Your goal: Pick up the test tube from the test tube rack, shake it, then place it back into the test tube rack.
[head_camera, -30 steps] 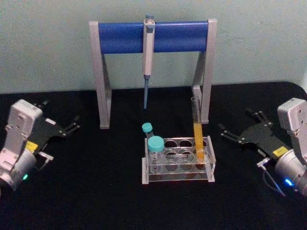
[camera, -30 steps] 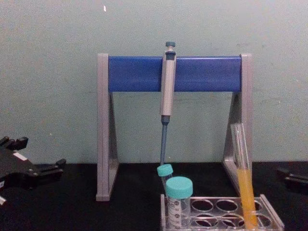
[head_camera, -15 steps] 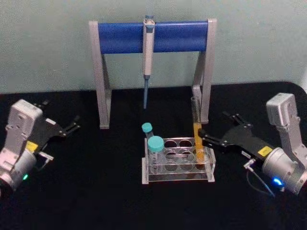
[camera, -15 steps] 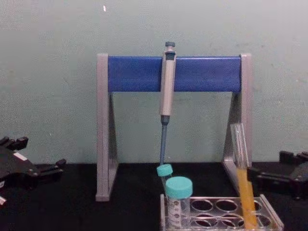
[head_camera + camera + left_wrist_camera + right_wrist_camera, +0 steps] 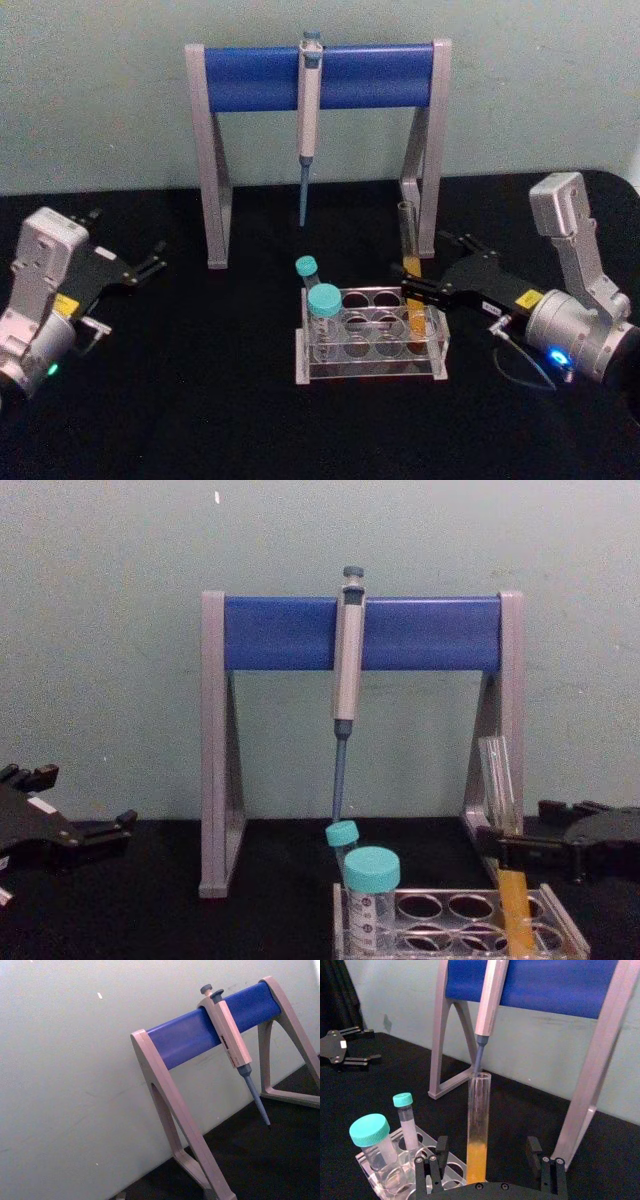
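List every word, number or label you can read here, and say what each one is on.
No text here can be read.
On the left gripper, a yellow sticker: too small to read.
On the right gripper, a second yellow sticker: too small to read.
On the pipette, a label strip: blurred.

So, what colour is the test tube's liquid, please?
The test tube holds orange-yellow liquid; right wrist view best.

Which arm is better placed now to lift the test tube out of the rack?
Right: the right pincer, open, brackets the test tube above the rack; the left pincer sits far off.
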Available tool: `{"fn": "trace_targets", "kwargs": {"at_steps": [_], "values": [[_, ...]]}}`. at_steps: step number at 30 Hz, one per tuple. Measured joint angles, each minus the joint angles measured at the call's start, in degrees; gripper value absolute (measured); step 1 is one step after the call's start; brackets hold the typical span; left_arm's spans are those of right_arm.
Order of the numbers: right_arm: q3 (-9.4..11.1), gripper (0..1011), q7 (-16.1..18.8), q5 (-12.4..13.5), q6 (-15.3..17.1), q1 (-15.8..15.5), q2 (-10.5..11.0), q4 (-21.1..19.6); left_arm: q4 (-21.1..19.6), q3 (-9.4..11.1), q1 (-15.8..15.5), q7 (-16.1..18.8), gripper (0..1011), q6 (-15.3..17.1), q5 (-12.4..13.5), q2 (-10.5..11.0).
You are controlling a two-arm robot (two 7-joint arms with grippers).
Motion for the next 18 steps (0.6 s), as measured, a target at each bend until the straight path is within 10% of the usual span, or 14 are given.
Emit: {"fn": "trace_targets", "kwargs": {"at_steps": [18], "values": [[-1.7, 1000, 3.4, -2.5, 2.3, 3.9, -1.7, 3.9, 0.0, 0.0, 0.0, 0.0, 1001, 0.0, 0.0, 0.0]]}}
